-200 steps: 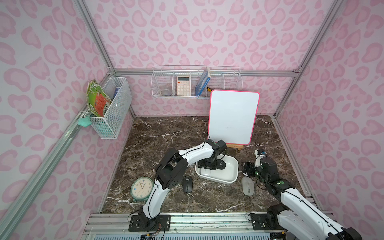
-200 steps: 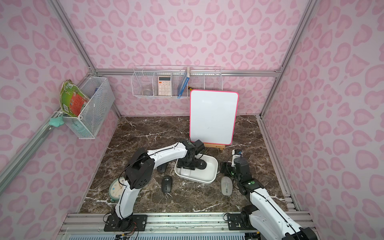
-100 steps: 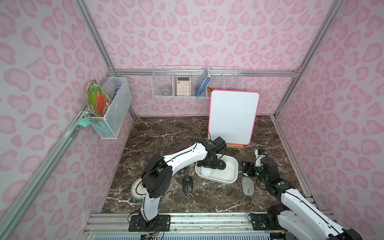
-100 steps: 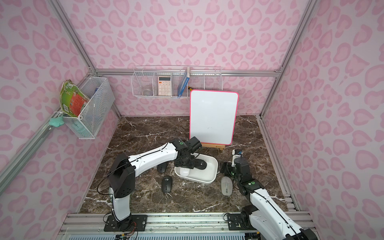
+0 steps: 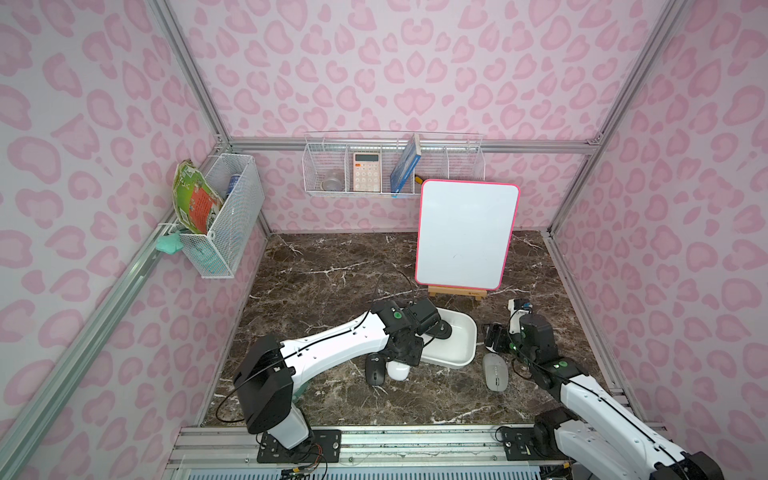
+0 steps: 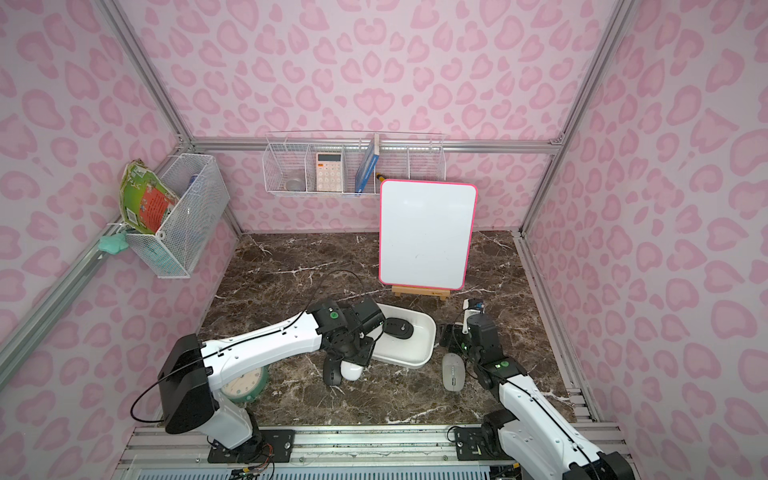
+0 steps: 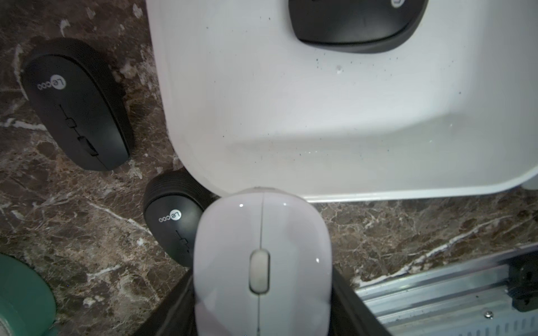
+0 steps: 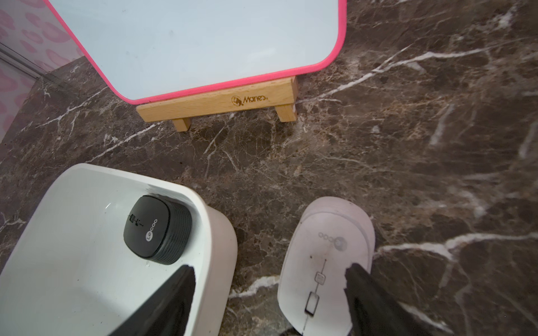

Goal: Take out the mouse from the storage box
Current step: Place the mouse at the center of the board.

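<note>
Brown marble tabletop [image 5: 332, 270], pink spotted walls. Left gripper [image 7: 262, 293] clamped on white mouse [image 7: 262, 247], outside storage box [image 5: 468, 332], just past its robot-side rim, beside black mouse [image 5: 375, 370] on table. Second black mouse [image 8: 157, 229] lies inside box. Right gripper [image 8: 269, 270] jaws apart, empty, between box and grey mouse [image 8: 329, 247].

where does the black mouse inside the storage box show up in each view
Top view: black mouse in the storage box, against the left arm's wrist.
Top view: black mouse in the same spot, clearer.
Left wrist: black mouse cut off by the frame edge, beyond the held white mouse.
Right wrist: black mouse in the box's corner.
Shared landmark: the storage box's white rim.
</note>
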Tool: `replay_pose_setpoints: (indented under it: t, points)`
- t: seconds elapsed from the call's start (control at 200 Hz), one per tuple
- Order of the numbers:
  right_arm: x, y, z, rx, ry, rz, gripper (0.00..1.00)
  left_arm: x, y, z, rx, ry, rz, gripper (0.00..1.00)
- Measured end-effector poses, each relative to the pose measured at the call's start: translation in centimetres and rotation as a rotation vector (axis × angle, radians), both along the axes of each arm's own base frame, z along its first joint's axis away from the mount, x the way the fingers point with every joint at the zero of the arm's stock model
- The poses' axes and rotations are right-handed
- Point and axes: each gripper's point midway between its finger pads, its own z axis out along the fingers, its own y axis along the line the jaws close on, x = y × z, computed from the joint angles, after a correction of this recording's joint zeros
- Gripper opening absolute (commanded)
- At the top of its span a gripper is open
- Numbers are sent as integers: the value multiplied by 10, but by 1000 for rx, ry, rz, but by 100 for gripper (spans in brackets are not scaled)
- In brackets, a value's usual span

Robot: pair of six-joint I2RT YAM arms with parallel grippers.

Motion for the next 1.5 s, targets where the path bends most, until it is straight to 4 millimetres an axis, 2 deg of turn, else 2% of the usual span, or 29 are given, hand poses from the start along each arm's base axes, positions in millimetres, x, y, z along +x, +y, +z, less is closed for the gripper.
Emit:
replay_pose_setpoints:
  t: [0.175,0.425,0.7,0.875,1.105,1.325,1.5]
  points:
    - [0,0,-2,-3,9,1,83,-22,3,-15,25,29,-73,44]
    - [-1,2,-4,-3,17,7,83,-38,-18,-40,22,54,-185,43]
    - [0,5,-1,0,9,13,83,-38,-30,-63,26,78,-223,45]
    - [0,6,0,3,9,13,83,-38,-33,-70,30,84,-229,49]
    - [0,6,1,-1,9,15,84,-36,-37,-75,27,80,-237,58]
    - [0,8,2,-4,13,19,83,-36,-39,-75,22,78,-251,73]
    - [2,13,7,-14,7,29,84,-33,-37,-68,11,47,-252,80]
